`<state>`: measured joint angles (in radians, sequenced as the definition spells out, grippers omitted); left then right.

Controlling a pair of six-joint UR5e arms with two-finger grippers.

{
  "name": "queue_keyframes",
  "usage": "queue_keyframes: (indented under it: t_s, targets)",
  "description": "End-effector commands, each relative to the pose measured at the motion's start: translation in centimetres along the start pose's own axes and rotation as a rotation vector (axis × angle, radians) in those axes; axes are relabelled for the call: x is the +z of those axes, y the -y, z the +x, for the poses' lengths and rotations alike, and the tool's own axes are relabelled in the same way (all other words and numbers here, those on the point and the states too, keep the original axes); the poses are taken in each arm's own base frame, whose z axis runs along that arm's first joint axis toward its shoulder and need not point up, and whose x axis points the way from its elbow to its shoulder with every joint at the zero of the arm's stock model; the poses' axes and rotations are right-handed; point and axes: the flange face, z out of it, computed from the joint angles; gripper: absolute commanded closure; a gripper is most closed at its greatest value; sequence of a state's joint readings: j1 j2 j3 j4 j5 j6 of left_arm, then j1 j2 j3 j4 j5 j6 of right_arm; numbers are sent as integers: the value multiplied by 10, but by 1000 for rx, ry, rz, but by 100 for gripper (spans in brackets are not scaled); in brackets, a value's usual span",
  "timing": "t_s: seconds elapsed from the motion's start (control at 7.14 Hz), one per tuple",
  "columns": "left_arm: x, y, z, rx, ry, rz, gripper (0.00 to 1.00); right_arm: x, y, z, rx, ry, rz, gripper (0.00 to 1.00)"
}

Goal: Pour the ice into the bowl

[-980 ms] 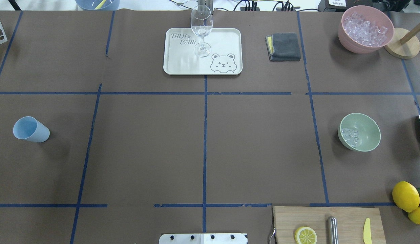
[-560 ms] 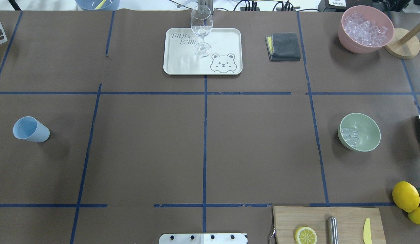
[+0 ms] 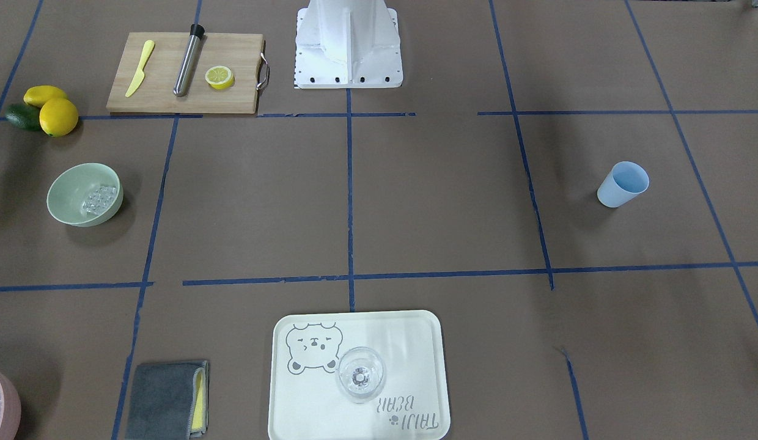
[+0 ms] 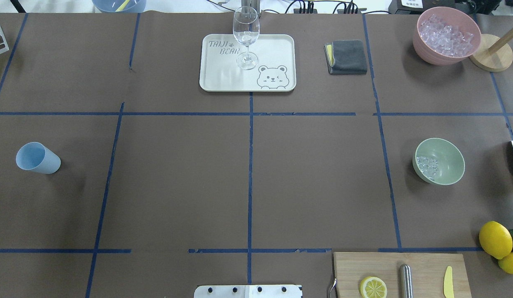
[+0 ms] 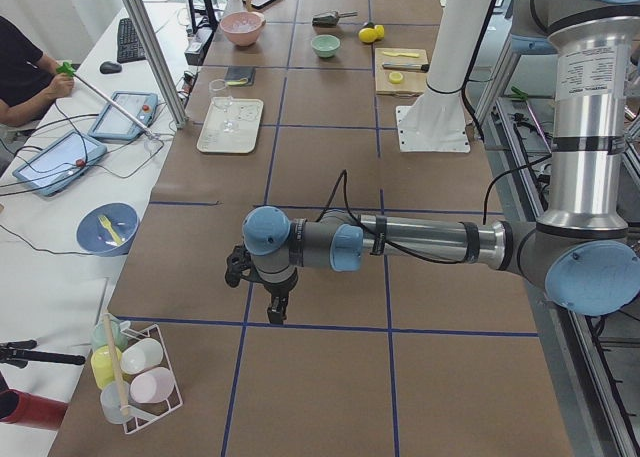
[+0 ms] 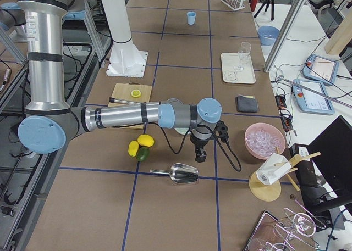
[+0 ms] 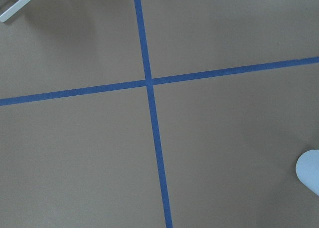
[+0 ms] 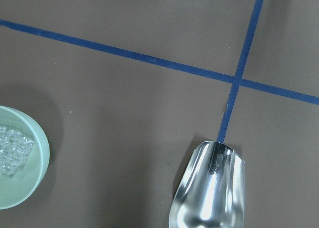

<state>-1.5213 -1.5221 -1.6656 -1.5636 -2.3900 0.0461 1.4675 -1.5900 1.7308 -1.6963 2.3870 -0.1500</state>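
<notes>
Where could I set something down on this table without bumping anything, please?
The wide middle is bare, bordered by the tray, the cup, the bowl and the board. The robot's right side is crowded: lemons, scoop, pink bowl, cloth.

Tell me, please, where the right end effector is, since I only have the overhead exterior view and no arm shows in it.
Observer: In the exterior right view, the right end effector hangs above the table, close to the metal scoop.
Operator: Is that scoop loaded?
Observer: No. In the right wrist view it lies on the table beside the bowl, with no ice in it.
Operator: And the left arm?
Observer: The exterior left view shows the left end effector hanging above the table near a crossing of blue tape. I cannot tell whether it is open.
</notes>
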Motion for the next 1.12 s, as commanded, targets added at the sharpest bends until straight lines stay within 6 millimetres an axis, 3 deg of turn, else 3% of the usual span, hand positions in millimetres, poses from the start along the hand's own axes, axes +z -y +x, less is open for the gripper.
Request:
queue_keyframes:
  t_s: [0.0,0.14,0.98]
  targets:
    - [-7,-2,0,-16,1,6,0,6,-2,2,13,29,-7,0]
    - [-18,-3,3,-9,1,28,0,15,-5,13,34,32,-25,0]
    - [-16,-5,2,3,-3,29,0,10,-7,21,85,1,30,0]
